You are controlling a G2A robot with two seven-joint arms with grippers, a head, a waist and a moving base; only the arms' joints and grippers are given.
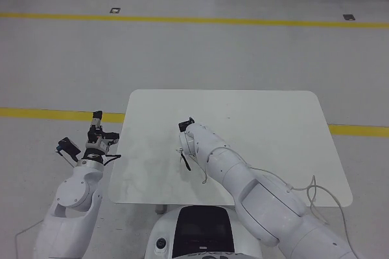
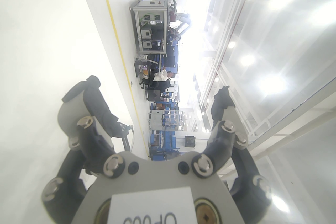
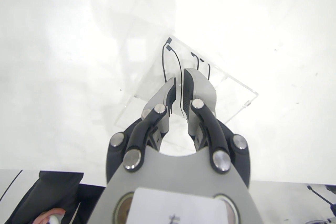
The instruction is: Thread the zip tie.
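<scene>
We see the right pincer [image 3: 179, 88] low over a clear tray [image 3: 236, 94] on the white table [image 1: 259, 129]; its two fingers [image 3: 172, 94] are close but not touching, with a thin gap between them; one black tie [image 3: 180, 70] runs right through that gap, and we cannot tell if a finger touches it. More ties [image 3: 164, 62] lie in the tray just beside it (thin and black, each with a small square head at the far end); two of them sit on the other side of the pincer, partly hidden behind a finger. From the top, the right arm is over the middle of the table, nearer the left side.

The left pincer [image 1: 97, 120] is off the table, just past its left edge; its fingers [image 2: 89, 94] are spread wide apart and nothing sits between them; it is well apart from the tray and the ties.
</scene>
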